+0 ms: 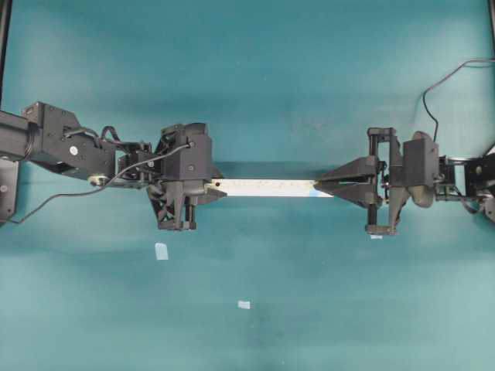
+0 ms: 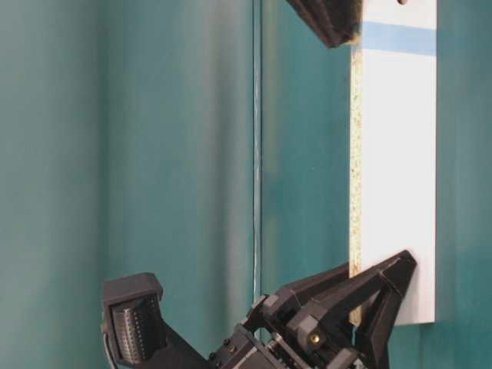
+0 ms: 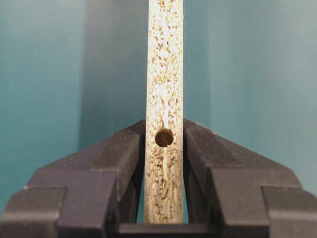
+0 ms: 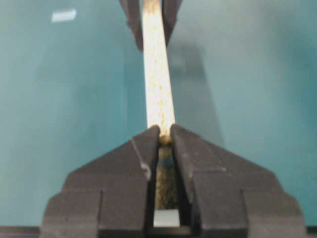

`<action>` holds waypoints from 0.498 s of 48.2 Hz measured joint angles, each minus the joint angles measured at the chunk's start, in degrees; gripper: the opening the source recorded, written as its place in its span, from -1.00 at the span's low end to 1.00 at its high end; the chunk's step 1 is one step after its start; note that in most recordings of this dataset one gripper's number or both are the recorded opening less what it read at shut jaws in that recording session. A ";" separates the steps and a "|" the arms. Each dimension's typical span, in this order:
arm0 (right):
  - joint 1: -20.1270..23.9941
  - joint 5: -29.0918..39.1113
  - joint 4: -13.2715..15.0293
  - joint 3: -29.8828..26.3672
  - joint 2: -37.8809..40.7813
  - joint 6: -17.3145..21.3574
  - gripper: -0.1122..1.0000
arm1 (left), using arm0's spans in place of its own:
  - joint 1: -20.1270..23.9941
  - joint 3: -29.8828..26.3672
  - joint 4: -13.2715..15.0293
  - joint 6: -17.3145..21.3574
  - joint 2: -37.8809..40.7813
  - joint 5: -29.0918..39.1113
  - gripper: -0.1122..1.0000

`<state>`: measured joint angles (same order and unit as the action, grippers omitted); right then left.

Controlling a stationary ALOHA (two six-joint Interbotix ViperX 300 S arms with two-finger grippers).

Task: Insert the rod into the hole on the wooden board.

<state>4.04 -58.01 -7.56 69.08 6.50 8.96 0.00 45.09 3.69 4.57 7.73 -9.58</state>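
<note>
You have the wooden board point(image 1: 263, 188) standing on the desk point(image 1: 309, 77) and stretched between the two arms, speckled edge facing up. Your left pincer point(image 3: 164, 148) is clamped on one end, its jaws pressing the board's two broad faces, and the plain dark hole point(image 3: 164, 137) with no blue mark sits right between the fingertips in the left wrist view. Your right pincer point(image 4: 165, 136) is at the opposite end, jaws nearly together; between the tips you can make out a small pale, rounded end that is probably the rod point(image 4: 165, 138), held just over the board's edge — the view is too blurred to be sure. The marked hole itself is hidden under those fingertips, though the table-level view shows a light-blue band point(image 2: 398, 38) across the white face at that end. So, by my reading, pickup and alignment are done, and the insertion proper is what remains; whether the rod has started into the hole, you cannot tell from these views. Two pale tape squares point(image 1: 161, 250) lie on the desk, well apart from the work.
</note>
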 measured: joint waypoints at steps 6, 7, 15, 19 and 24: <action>0.00 2.29 0.00 -0.62 -0.09 0.00 -0.63 | 0.00 0.00 -0.09 0.09 -0.09 0.09 -0.21; 0.00 2.81 -0.09 -0.79 -0.09 0.00 -0.63 | 0.00 0.00 0.00 0.00 0.00 0.09 -0.21; 0.00 6.42 -0.09 -1.67 -0.62 -0.09 -0.63 | 0.00 0.18 0.00 0.00 -0.09 0.09 -0.21; 0.00 8.17 -0.09 -1.85 -0.88 0.18 -0.63 | 0.00 0.18 -0.09 0.09 -0.09 0.09 -0.21; 0.00 11.25 -0.09 -2.11 -1.93 0.18 -0.63 | 0.00 0.18 0.00 0.00 -0.09 0.09 -0.21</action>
<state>4.04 -46.76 -7.65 66.97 4.57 9.14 0.00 45.26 3.69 4.57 7.65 -9.49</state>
